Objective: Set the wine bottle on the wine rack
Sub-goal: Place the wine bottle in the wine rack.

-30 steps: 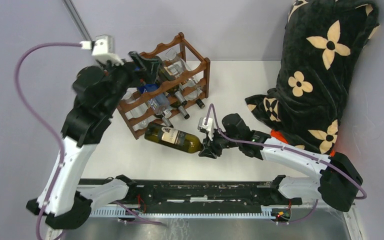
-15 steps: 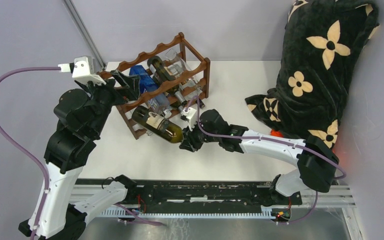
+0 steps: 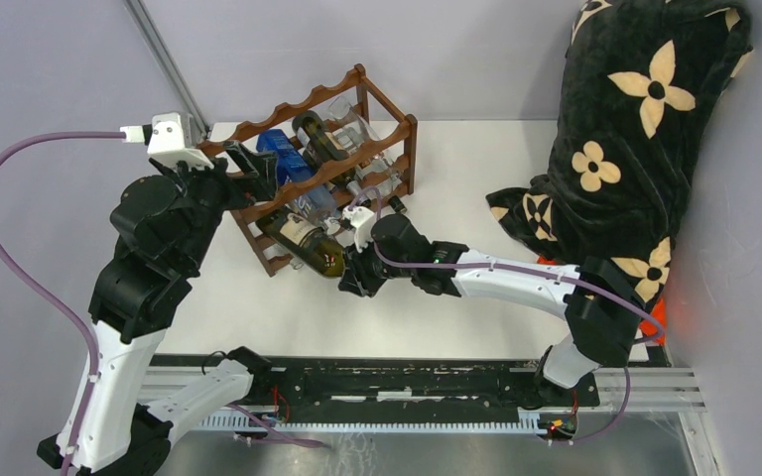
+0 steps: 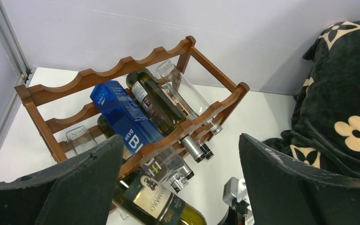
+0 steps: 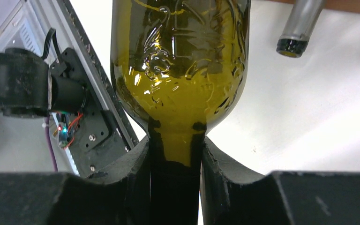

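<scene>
1. Green glass first: the wine bottle (image 3: 303,245) lies nearly level, its base low at the near face of the wine rack (image 3: 303,102) and its neck pointing near-right.
2. The right gripper (image 3: 349,276) is clamped hard on that neck, and the wrist view shows both pads hugging it.
3. The left gripper (image 3: 253,167) hangs spread wide over the rack's left end, holding nothing.
4. Best play: push along the bottle's own axis, steer clear of the neighbouring neck (image 5: 302,28), and let go only once both rails carry the bottle.
</scene>
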Robot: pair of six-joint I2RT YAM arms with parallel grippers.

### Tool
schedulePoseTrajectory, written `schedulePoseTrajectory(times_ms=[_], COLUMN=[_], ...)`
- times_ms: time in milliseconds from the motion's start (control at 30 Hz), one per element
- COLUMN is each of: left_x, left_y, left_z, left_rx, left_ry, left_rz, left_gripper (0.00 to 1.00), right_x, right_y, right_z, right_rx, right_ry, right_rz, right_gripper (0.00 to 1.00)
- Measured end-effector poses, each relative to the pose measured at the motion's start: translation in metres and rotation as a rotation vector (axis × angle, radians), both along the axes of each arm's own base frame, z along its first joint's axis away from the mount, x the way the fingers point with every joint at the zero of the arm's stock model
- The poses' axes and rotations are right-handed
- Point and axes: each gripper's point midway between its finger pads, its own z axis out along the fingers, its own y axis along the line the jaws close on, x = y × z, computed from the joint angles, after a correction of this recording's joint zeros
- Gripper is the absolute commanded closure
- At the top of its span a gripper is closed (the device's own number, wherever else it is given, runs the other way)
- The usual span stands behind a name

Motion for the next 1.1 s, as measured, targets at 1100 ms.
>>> schedulePoseTrajectory(times_ms=[1100], left_x=[0.0], left_y=[0.006], left_z=[-0.012], left_rx=[0.022], left_ry=[0.037], left_rz=[0.031], left_gripper=[0.03], right_x=[0.044], right_y=[0.083], right_z=[0.018], right_rx=[0.062], right_ry=[0.071], right_rz=[-0.257], right_gripper=[0.99])
